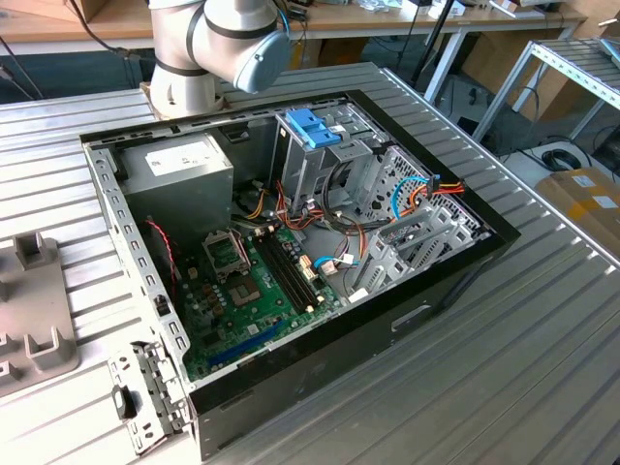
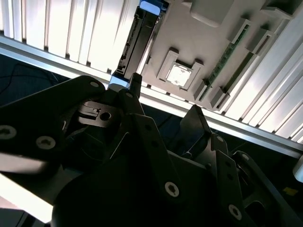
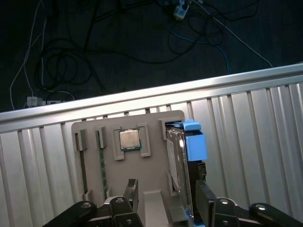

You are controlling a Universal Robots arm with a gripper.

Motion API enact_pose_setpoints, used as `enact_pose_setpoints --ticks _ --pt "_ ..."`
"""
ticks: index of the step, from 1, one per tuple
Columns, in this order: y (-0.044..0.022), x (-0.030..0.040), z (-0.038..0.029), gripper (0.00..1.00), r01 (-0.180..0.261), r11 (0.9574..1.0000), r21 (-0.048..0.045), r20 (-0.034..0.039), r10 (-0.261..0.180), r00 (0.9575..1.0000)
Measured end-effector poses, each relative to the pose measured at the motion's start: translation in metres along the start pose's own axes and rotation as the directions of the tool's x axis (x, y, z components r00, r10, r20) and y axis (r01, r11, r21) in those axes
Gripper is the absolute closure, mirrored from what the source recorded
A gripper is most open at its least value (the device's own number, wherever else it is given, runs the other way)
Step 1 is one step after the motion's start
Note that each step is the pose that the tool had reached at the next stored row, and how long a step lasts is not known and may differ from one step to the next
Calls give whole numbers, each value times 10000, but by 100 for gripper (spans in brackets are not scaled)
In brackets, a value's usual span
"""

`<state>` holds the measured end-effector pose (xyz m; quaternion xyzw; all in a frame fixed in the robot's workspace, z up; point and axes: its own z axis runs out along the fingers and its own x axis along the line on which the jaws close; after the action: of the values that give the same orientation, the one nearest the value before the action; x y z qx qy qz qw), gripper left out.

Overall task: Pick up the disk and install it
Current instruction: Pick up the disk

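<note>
The disk (image 3: 176,156) stands on edge in a slot of a grey holder (image 3: 92,126), its light blue bracket (image 3: 194,144) at the end nearer the table rim. My gripper (image 3: 168,196) hangs above the holder, open, its two dark fingertips apart and holding nothing. In the first wrist view the disk lies in line with the gap between them, closer to one finger (image 3: 203,198). The second wrist view shows the disk (image 2: 135,45) beyond the gripper (image 2: 165,106). In the exterior view, part of the holder (image 1: 29,310) sits at the left edge.
The holder also carries a processor chip (image 3: 129,139) and a memory stick (image 3: 101,165). An open computer case (image 1: 291,242) lies on the ribbed metal table (image 1: 504,368), with a power supply box (image 1: 179,170), motherboard (image 1: 252,281) and a drive cage with a blue caddy handle (image 1: 312,128). Cables lie on the floor past the table's edge (image 3: 142,97).
</note>
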<state>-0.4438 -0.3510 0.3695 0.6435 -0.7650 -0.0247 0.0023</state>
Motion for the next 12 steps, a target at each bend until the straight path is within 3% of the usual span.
enact_pose_setpoints --ticks 12 --pt "26 -32 34 40 0 10000 0 -1 0 10000"
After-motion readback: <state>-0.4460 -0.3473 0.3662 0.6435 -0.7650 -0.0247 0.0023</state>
